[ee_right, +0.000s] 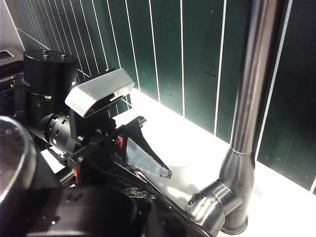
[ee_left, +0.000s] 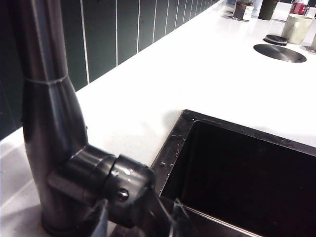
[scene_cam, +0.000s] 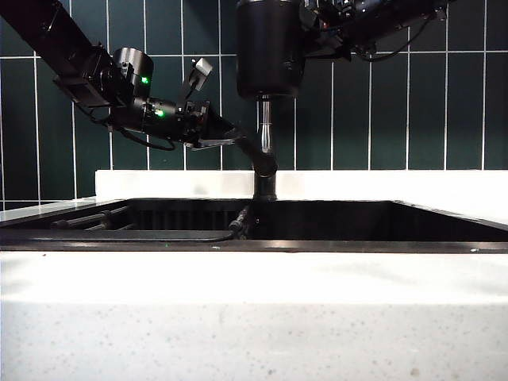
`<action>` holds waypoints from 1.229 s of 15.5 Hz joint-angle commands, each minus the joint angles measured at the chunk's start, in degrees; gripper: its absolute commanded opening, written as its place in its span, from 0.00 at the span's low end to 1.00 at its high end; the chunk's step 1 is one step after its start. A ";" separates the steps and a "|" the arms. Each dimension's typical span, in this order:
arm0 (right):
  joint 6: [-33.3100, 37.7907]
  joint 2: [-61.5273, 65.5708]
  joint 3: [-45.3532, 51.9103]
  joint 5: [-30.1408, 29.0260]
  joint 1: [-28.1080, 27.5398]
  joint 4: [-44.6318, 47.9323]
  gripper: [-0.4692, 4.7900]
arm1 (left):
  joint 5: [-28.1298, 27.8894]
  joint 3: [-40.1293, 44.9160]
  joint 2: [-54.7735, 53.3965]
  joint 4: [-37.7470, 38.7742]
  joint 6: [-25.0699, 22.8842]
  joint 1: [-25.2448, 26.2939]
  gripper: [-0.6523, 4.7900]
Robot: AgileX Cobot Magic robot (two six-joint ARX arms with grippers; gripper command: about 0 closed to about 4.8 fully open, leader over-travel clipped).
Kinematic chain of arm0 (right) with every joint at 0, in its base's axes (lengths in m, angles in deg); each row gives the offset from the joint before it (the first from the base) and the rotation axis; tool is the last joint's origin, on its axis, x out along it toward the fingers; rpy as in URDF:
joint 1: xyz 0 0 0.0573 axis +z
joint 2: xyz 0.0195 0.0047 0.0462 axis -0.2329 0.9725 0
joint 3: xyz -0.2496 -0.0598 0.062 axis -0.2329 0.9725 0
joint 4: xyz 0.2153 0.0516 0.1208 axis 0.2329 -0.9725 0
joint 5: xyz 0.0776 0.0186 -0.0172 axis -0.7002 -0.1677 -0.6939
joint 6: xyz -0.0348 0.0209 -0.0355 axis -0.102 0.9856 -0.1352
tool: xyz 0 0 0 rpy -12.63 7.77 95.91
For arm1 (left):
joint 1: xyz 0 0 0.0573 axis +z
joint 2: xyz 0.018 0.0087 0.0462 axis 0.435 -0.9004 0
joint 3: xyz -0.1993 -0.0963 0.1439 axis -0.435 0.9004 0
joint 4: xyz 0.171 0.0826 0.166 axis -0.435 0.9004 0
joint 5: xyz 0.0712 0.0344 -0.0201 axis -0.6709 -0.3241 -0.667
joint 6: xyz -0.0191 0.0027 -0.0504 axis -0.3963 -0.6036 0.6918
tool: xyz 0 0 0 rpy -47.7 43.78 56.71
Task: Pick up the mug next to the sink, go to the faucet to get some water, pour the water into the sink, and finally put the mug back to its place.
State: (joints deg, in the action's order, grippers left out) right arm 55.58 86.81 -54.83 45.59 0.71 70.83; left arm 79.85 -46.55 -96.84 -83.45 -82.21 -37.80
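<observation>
The exterior view shows, on the left, the left arm reaching in from the upper corner. Its left gripper (scene_cam: 226,135) has the jaws partly open on both sides of the grey lever handle (scene_cam: 252,151) of the faucet (scene_cam: 266,127). In the left wrist view the two fingertips (ee_left: 98,217) stand on each side of the lever handle (ee_left: 143,197), but I cannot tell if they touch it. In the middle, the faucet pipe stands upright behind the sink (scene_cam: 357,238), in front of dark green tiles (scene_cam: 381,111). The black mug (scene_cam: 270,48) hangs high above the sink, in front of the pipe. The right gripper (scene_cam: 311,36) comes from the upper right and is closed on the mug. In the right wrist view the mug (ee_right: 15,163) appears only at the edge, blurred. The white counter (scene_cam: 254,317) fills the foreground.
</observation>
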 commanded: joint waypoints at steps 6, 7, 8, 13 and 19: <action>0.61 -0.57 -0.52 -0.46 0.04 1.86 0.09 | -9.73 -0.11 0.20 -1.81 -3.82 0.00 0.42; 0.61 -0.57 -0.52 -0.46 0.04 1.86 0.09 | -20.06 -0.11 0.20 -2.91 -4.66 -0.15 0.42; 0.59 -0.57 -0.52 -0.46 0.04 1.86 0.09 | -27.63 -0.11 0.20 -3.76 -4.66 -0.39 0.42; -2.19 -0.57 -0.52 -0.42 -0.11 -1.38 0.09 | -23.19 -0.13 2.58 -0.66 -3.91 -0.39 0.42; -3.17 -0.79 -0.52 0.46 -2.43 -1.92 0.09 | -19.02 -0.11 11.30 17.97 -4.11 -0.48 0.51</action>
State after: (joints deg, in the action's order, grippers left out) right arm 52.44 87.09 -54.79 46.49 -1.24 66.28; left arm 60.29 -46.42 -86.96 -67.36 -86.05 -38.19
